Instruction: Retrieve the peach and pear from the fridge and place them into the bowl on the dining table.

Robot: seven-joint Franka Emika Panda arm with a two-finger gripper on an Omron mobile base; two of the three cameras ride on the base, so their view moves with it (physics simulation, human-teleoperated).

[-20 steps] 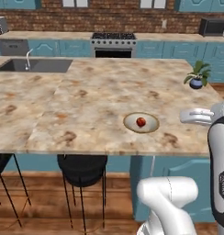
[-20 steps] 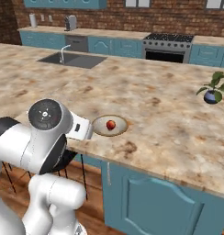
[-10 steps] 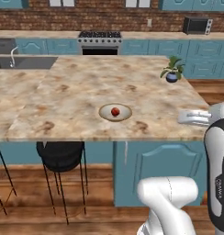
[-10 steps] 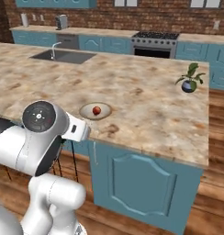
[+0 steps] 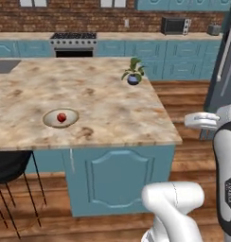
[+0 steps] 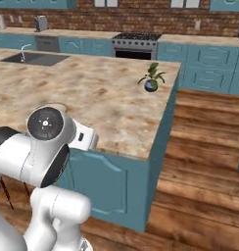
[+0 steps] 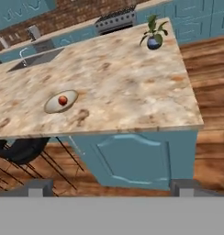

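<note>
peach (image 5: pixel 61 116): lies in the bowl (image 5: pixel 50 120), on the near left part of the table (image 5: pixel 108 101).
pear: not in the bowl; I judge it waits in the fridge (image 5: pixel 222 71), the grey cabinet at far right.
gripper (image 7: pixel 113 187): jaws wide, nothing between them, held off the table's near right corner.
step: going for the pear, as I read it.
how: face the fridge squarely, stop short of its door, keep the jaws wide, and swing the arm clear of the plant (image 5: pixel 132 72).

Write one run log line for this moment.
peach: small dark red fruit in tan-rimmed bowl | gripper: open, empty | pear: not placed
</note>
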